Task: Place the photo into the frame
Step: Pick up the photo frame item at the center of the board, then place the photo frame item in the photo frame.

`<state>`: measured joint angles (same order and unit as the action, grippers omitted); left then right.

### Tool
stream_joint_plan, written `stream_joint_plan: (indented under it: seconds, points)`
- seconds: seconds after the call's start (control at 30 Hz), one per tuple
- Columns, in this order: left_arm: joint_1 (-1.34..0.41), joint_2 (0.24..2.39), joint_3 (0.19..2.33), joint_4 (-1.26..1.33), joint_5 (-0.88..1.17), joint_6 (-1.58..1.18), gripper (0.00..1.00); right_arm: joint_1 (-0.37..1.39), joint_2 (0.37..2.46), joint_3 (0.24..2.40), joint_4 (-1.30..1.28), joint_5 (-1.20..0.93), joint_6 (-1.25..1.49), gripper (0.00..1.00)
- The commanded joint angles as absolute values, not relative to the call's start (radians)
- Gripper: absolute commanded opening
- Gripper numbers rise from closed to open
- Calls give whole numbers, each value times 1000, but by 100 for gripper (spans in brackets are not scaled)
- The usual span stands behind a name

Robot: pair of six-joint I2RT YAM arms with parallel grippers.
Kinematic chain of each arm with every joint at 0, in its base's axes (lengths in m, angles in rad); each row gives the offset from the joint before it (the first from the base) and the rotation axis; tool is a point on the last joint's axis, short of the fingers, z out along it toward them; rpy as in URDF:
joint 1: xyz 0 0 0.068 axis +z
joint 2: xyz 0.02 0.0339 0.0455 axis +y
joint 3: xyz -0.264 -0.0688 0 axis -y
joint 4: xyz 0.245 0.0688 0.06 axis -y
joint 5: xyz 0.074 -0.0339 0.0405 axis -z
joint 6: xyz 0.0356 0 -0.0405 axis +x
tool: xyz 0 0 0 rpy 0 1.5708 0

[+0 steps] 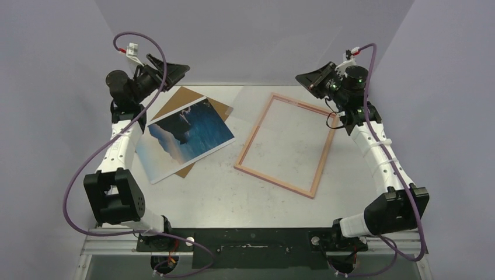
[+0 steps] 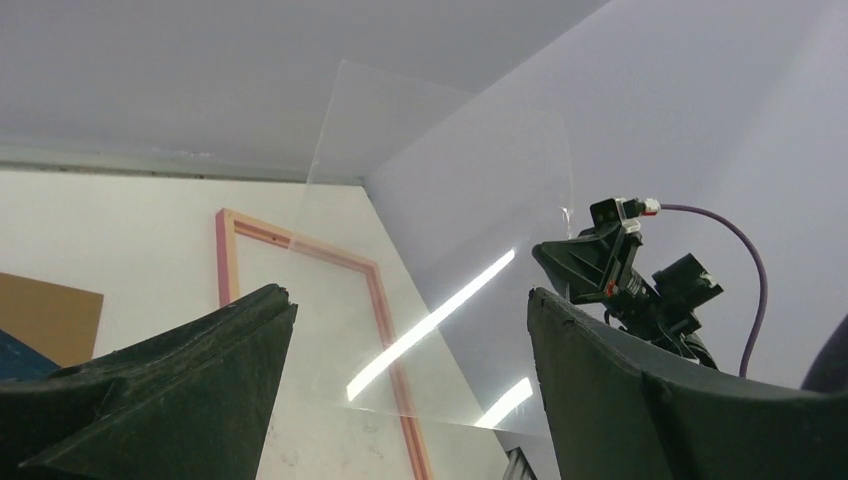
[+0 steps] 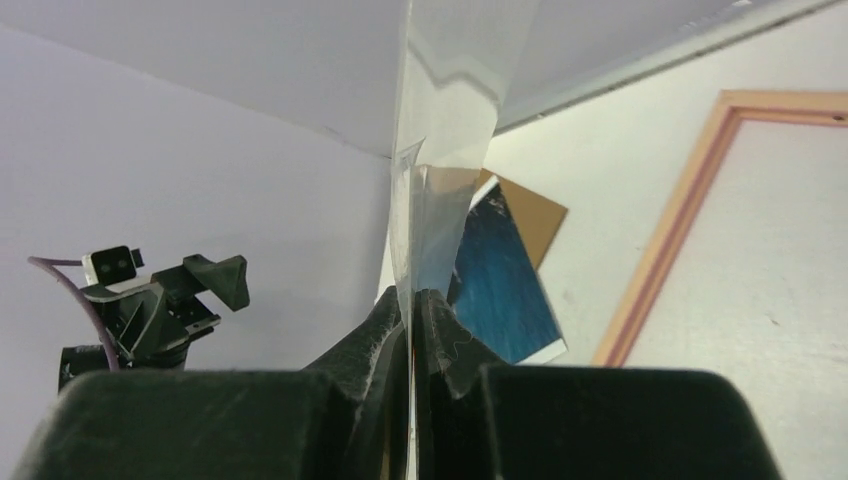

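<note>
The photo [image 1: 187, 137] lies face up at the left, partly on a brown backing panel [image 1: 184, 99]. It also shows in the right wrist view [image 3: 500, 290]. The frame [image 1: 252, 137] lies flat at centre right with bare table inside it, and shows in the left wrist view [image 2: 228, 270] and the right wrist view [image 3: 670, 240]. My right gripper [image 1: 303, 83] [image 3: 412, 298] is shut on the edge of a clear sheet [image 3: 445, 150] [image 2: 450, 250], held in the air above the frame's far end. My left gripper [image 1: 178, 77] [image 2: 410, 300] is open and empty, raised over the back left.
The brown backing panel shows in the wrist views too [image 3: 530, 215] [image 2: 45, 315]. Grey walls close in the table at the back and both sides. The clear sheet hangs between the two grippers.
</note>
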<state>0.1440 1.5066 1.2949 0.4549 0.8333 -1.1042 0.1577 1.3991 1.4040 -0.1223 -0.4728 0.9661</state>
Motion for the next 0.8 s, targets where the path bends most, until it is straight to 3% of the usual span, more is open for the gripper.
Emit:
stream_joint_plan:
  seconds: [0.0, 0.17, 0.67, 0.77]
  points:
    - [76, 1600, 1278, 358, 849, -1017, 85, 129, 1420, 1362, -162, -466, 991, 0]
    - [14, 1707, 1273, 211, 842, -902, 85, 122, 1483, 1339, -187, -551, 1011, 0]
    - [-124, 1899, 1256, 162, 823, -799, 83, 21, 1443, 983, -122, -609, 963, 0]
    - [-160, 1950, 1288, 125, 821, -752, 74, 3, 1438, 933, -122, -614, 949, 0]
